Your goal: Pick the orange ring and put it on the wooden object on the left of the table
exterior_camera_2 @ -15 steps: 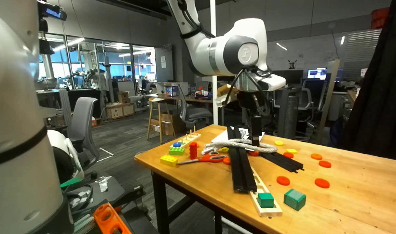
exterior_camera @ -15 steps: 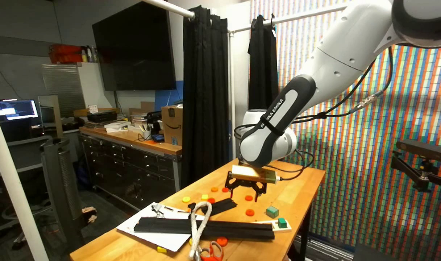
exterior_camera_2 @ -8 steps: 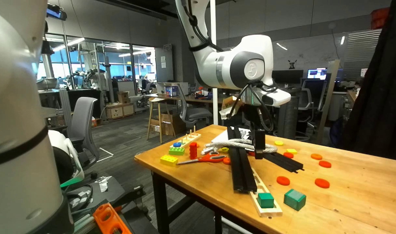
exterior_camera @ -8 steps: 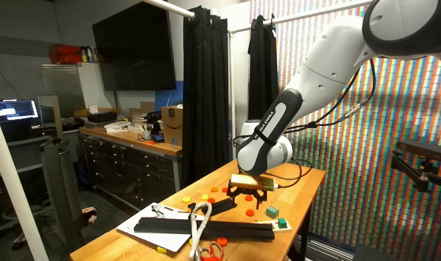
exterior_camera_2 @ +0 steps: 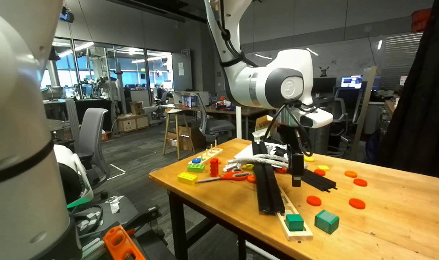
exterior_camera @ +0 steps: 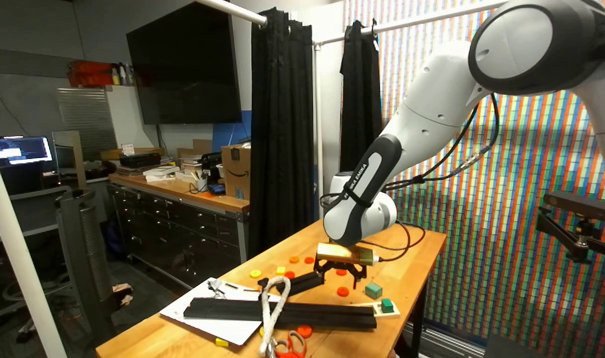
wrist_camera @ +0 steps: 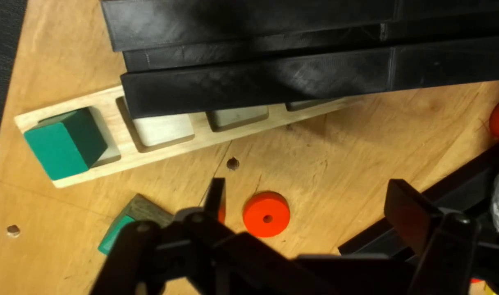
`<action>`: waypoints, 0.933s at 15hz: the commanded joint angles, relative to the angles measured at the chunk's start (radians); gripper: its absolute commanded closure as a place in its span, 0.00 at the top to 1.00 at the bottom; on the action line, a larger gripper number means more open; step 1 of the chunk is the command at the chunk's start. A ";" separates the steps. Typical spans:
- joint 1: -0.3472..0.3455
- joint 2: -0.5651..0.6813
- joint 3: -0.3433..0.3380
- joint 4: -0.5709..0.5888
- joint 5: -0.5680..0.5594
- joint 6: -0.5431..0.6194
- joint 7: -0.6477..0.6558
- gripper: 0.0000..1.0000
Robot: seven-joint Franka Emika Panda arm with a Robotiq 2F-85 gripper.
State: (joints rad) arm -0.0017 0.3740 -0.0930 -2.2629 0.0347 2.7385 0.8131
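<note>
Several flat round orange to red pieces lie on the table. An orange-red ring (wrist_camera: 267, 214) with a small centre hole shows between my open jaws in the wrist view, nearer the left finger. It matches the piece in both exterior views (exterior_camera: 343, 292) (exterior_camera_2: 314, 200). A plainer orange one (exterior_camera_2: 351, 174) lies farther back; I cannot tell which the task names. My gripper (wrist_camera: 306, 192) is open and empty, above the table, also in both exterior views (exterior_camera: 338, 284) (exterior_camera_2: 296, 184). A wooden peg rack (exterior_camera_2: 209, 155) with upright pegs and a blue disc stands at the table's left.
A slotted wooden tray (wrist_camera: 114, 123) holds a green block (wrist_camera: 64, 143). Another green block (exterior_camera_2: 326, 221) lies beside it. Long black tracks (exterior_camera_2: 268, 184) lie partly over the tray, with white rope (exterior_camera_2: 259, 159) across them. Scissors (exterior_camera_2: 233, 176) and toy bricks lie near the left edge.
The open gripper has moved down toward the table, and in an exterior view also to the right, closer to the orange-red ring. The pieces on the table have not moved.
</note>
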 commanded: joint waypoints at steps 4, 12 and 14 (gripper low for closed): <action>-0.030 0.116 0.010 0.107 0.131 0.015 -0.083 1.00; -0.069 0.199 0.014 0.179 0.251 0.004 -0.183 1.00; -0.070 0.214 0.010 0.194 0.263 0.002 -0.192 1.00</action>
State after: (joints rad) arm -0.0614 0.5518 -0.0885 -2.1177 0.2590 2.7385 0.6595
